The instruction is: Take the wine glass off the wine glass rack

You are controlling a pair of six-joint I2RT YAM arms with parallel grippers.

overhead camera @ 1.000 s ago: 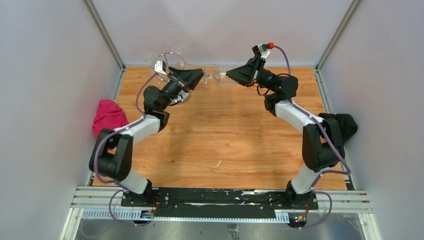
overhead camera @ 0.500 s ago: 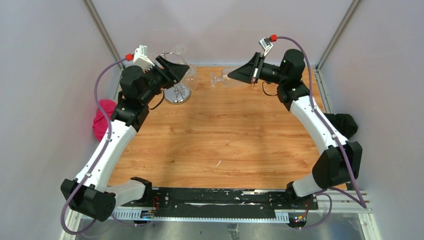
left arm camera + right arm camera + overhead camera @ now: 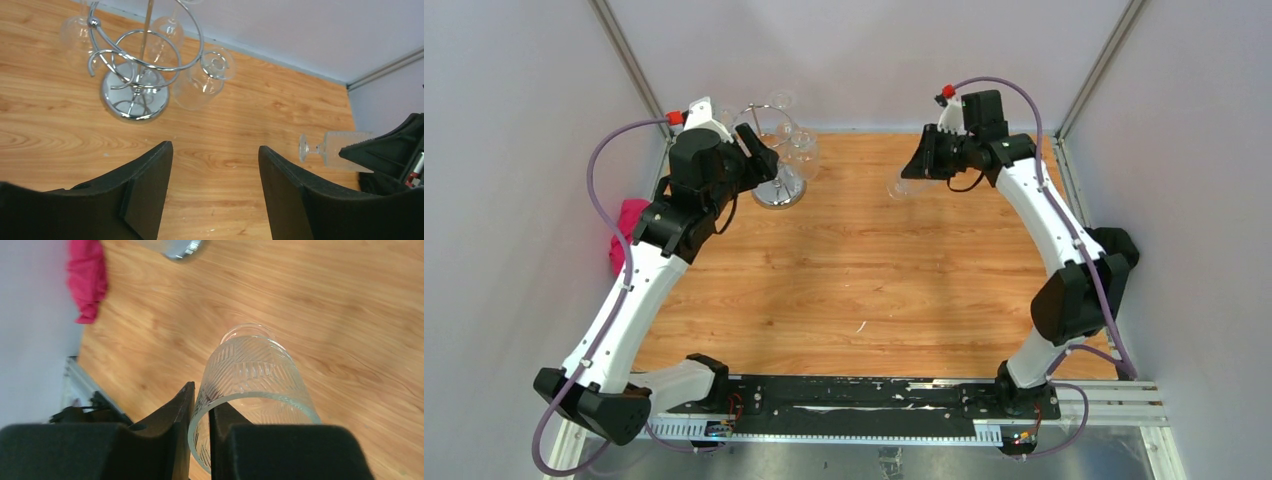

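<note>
The wine glass [image 3: 255,365], clear with a cut herringbone pattern, hangs over the table in my right gripper [image 3: 200,395]. That gripper is shut on its rim, one finger inside the bowl and one outside. From above the wine glass [image 3: 902,186] sits just below the right gripper [image 3: 916,165], well right of the rack. The chrome wine glass rack [image 3: 779,190] stands at the back left with other glasses [image 3: 200,87] hanging from its ring. My left gripper [image 3: 215,147] is open and empty, above the table beside the wine glass rack [image 3: 134,97]. The left wrist view also catches the wine glass [image 3: 345,147] far right.
A pink cloth [image 3: 627,225] lies at the left wall, partly behind the left arm. A black cloth [image 3: 1124,250] sits at the right wall. Grey walls close the table on three sides. Bare wood [image 3: 864,270] fills the middle.
The left gripper has let go of the glass's foot, opened and drawn back to the rack. The right gripper has carried the glass right and nearer, tipping its foot downward.
</note>
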